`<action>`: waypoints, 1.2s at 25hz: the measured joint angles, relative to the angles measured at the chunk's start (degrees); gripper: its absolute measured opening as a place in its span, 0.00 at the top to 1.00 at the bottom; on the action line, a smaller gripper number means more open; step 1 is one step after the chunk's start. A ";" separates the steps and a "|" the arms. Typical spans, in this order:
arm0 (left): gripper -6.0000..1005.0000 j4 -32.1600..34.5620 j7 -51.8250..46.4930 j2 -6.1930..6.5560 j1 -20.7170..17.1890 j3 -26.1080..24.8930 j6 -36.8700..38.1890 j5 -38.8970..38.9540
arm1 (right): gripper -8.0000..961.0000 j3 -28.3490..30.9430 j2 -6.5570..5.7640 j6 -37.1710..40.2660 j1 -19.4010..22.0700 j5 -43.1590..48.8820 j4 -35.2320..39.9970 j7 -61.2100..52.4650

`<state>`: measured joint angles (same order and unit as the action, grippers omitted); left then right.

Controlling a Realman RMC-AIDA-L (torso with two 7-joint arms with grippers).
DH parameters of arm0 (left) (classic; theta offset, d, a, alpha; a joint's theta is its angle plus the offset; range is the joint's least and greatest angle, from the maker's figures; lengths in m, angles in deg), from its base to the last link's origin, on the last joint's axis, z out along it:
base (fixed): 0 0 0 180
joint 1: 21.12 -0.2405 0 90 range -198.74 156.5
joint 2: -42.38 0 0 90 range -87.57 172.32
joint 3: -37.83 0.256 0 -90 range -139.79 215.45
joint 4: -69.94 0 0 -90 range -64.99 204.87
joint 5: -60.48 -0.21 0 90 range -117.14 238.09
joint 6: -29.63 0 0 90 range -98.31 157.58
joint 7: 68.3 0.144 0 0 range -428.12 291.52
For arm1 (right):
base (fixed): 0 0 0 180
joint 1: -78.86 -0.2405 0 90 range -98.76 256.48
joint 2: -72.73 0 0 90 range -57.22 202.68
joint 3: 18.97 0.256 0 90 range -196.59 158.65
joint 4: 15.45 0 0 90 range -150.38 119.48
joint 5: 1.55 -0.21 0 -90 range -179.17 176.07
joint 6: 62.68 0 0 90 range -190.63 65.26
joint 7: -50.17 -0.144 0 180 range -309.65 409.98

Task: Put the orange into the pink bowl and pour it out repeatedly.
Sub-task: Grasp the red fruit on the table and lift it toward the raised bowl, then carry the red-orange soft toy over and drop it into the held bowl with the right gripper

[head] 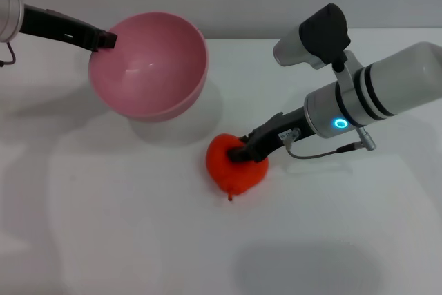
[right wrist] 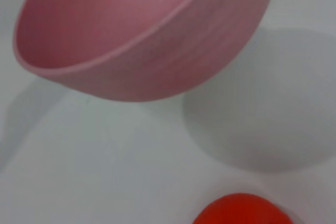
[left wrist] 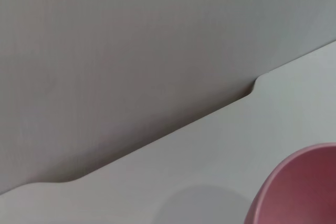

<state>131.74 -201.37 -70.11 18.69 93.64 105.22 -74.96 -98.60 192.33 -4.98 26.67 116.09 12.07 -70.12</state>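
Note:
The pink bowl point(head: 148, 65) hangs tilted above the white table at the back left, its empty hollow facing forward. My left gripper point(head: 105, 39) is shut on the bowl's far-left rim. The left wrist view shows part of the bowl point(left wrist: 299, 190), and the right wrist view shows the raised bowl point(right wrist: 142, 35) with its shadow below. The orange point(head: 233, 169) lies on the table at the centre, in front and to the right of the bowl. My right gripper point(head: 243, 151) is closing on the orange's upper right side. Only the top of the orange point(right wrist: 239, 211) shows in the right wrist view.
The white table point(head: 124, 226) stretches bare in front of the orange. Its back edge meets a grey wall point(left wrist: 131, 51) just behind the bowl. My right forearm point(head: 373, 98) reaches in from the right above the table.

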 joint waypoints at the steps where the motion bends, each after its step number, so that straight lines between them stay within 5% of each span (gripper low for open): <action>1: 0.95 0.00 0.00 0.00 0.00 0.00 0.00 0.00 | 0.64 -0.18 0.01 -0.06 0.02 -0.02 0.12 0.00; 7: 0.95 0.00 0.01 -0.01 -0.14 -0.01 -0.12 -0.01 | 0.85 -0.55 -0.09 -0.07 1.14 -1.29 2.02 0.01; 17: 0.95 -0.01 0.16 0.44 -0.11 -0.01 -0.28 0.00 | 0.90 2.75 -1.46 0.01 14.49 2.16 25.43 -6.51; 23: 0.95 0.03 0.40 0.54 -0.09 0.02 0.03 -0.03 | 0.94 8.13 -0.75 -3.26 21.42 5.87 39.76 -11.67; 30: 0.95 0.07 0.59 -1.38 -0.09 3.31 0.15 -0.04 | 0.94 7.38 -0.28 -5.11 24.53 4.07 54.09 -12.27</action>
<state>131.80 -200.78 -71.49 18.61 96.95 105.36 -75.00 -91.22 192.06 -10.10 51.20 120.16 66.16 -82.40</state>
